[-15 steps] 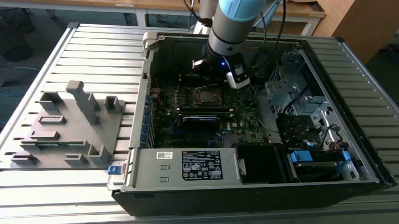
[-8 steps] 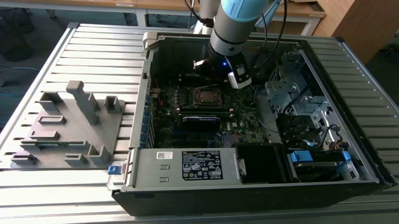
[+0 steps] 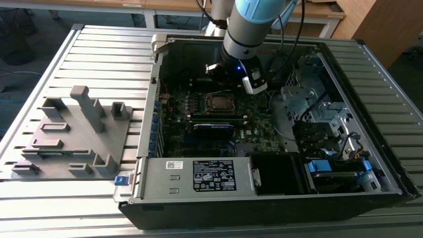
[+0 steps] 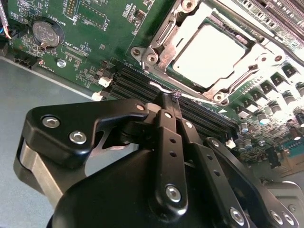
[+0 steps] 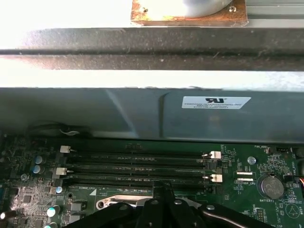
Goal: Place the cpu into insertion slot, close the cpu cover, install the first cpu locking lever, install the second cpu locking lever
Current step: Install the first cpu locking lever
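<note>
Cpu (image 4: 209, 54) | arm (image 3: 248, 29) stood steep above | lay flat under cpu cover (image 4: 260, 56) | my fingers (image 4: 171, 100) pressed together at lever (image 4: 159, 87)

The computer case (image 3: 370, 59) stands on the worktop (image 3: 99, 54), with a fixture tray (image 3: 73, 134) to the exterior view's left. Inside, the cpu (image 4: 209, 54) lies in the insertion slot (image 3: 218, 102) under the cpu cover (image 4: 164, 50). The gripper (image 4: 172, 97) hangs beside it, over the memory slots (image 4: 126, 80).

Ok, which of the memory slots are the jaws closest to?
The memory slot bordering the cpu cover: the shut jaws' tips sit at its edge. The other rows lie farther off, toward the case wall.
</note>
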Robot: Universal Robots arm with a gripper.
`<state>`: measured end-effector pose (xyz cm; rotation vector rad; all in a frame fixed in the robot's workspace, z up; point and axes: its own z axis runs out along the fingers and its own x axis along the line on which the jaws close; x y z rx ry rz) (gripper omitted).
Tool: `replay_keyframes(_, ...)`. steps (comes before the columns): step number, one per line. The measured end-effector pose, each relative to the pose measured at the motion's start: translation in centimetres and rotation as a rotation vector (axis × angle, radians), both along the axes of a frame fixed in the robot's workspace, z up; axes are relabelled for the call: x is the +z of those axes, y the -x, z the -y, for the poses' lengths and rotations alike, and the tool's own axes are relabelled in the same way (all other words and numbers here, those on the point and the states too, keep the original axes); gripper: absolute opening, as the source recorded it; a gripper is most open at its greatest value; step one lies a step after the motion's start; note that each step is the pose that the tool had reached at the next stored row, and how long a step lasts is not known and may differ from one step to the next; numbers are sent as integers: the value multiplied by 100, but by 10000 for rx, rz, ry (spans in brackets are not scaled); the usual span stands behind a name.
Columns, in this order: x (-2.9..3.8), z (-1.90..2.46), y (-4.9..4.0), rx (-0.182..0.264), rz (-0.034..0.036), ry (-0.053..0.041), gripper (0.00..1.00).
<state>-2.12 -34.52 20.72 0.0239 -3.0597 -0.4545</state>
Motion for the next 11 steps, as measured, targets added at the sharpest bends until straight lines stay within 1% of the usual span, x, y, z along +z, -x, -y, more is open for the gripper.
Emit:
replay_keyframes(2,-4,0,-1,219,3,-3,10)
replay_keyframes(8,-11,0,0,1270,0,-1,10)
replay_keyframes(11,-22,0,-1,1655,0,-1,10)
